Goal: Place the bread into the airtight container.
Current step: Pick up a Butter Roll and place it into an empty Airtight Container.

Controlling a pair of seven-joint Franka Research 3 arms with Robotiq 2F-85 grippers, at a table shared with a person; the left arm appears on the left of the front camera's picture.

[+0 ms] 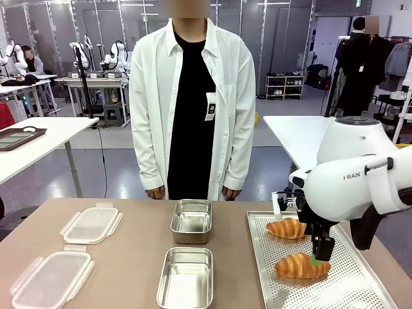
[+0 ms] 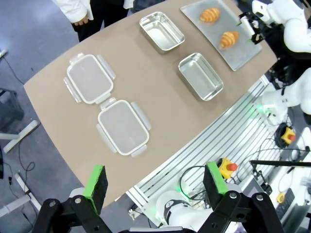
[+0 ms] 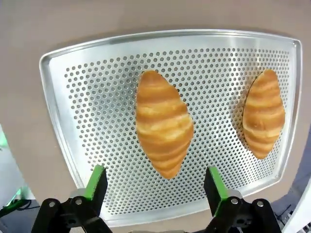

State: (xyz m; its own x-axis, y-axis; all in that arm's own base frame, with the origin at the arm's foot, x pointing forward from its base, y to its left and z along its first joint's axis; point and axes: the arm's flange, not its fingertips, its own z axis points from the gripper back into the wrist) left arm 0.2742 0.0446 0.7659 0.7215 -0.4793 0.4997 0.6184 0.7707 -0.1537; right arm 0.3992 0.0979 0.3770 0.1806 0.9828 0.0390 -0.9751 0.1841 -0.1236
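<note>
Right tool (image 3: pixel 154 183) (jaws wide) over bread (image 3: pixel 164 124)

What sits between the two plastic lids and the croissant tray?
Two empty steel containers: the far container and the near container, apart, bare table around them. The front view shows them between the lids and the tray.

Perforated metal tray (image 1: pixel 360 283), directly below the right hand (image 1: pixel 318 257), on brown bench (image 1: pixel 129 264). Person (image 1: pixel 193 96) in white coat over black, standing beyond the hand, across bench.
</note>
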